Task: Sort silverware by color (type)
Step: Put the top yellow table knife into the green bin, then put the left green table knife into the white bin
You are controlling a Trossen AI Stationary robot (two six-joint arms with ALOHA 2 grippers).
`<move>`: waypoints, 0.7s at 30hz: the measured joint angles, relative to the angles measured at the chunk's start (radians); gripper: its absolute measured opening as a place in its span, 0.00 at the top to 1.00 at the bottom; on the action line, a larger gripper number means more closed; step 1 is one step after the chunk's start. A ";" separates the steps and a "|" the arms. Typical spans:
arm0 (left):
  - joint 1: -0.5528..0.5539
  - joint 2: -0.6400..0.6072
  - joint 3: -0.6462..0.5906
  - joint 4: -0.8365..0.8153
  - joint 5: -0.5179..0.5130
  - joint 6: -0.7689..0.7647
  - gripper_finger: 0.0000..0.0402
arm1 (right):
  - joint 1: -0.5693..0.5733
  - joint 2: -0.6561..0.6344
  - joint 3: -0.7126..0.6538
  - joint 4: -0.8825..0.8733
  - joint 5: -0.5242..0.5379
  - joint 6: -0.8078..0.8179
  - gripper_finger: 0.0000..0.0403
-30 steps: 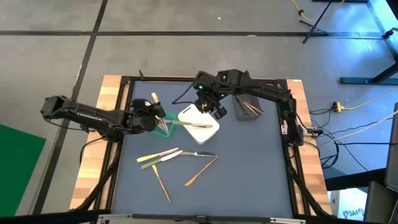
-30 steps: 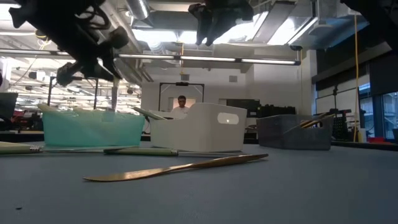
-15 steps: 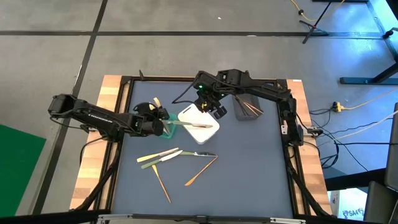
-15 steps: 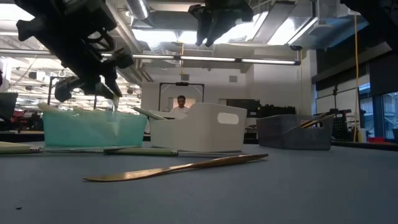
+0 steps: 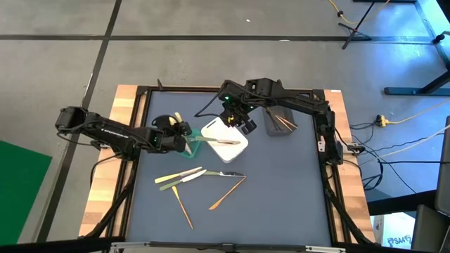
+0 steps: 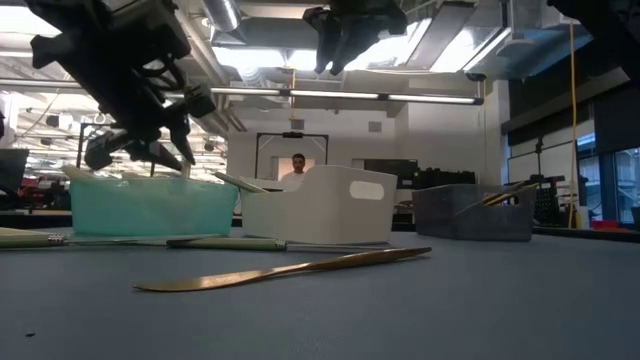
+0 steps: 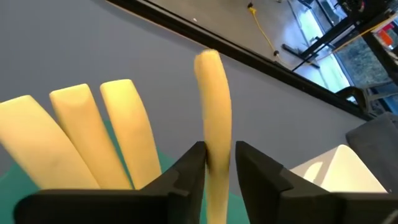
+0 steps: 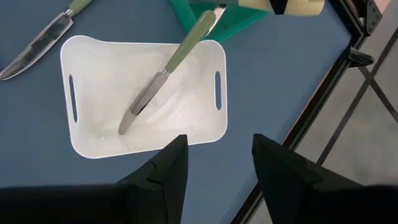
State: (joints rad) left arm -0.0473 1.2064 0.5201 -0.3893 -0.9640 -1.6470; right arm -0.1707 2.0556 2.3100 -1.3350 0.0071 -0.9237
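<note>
The left gripper (image 5: pixel 184 132) hovers at the green bin (image 6: pixel 150 207), left of centre in the high view, jaws slightly apart around a yellow handle (image 7: pixel 213 106); whether they pinch it I cannot tell. 3 more yellow handles (image 7: pixel 78 124) stand in that bin. The right gripper (image 5: pixel 241 124) hangs above the white bin (image 8: pixel 93 62), jaws apart, empty. A green-handled knife (image 8: pixel 165 71) leans into the white bin. 5 utensils (image 5: pixel 188 176) lie below centre.
</note>
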 joint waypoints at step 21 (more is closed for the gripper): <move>0.022 -0.058 0.000 0.000 -0.082 0.102 0.71 | -0.006 0.000 0.000 -0.112 0.027 0.119 0.58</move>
State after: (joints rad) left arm -0.0254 1.1489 0.5205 -0.3893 -1.0458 -1.5449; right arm -0.1771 2.0560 2.3096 -1.4472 0.0338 -0.8046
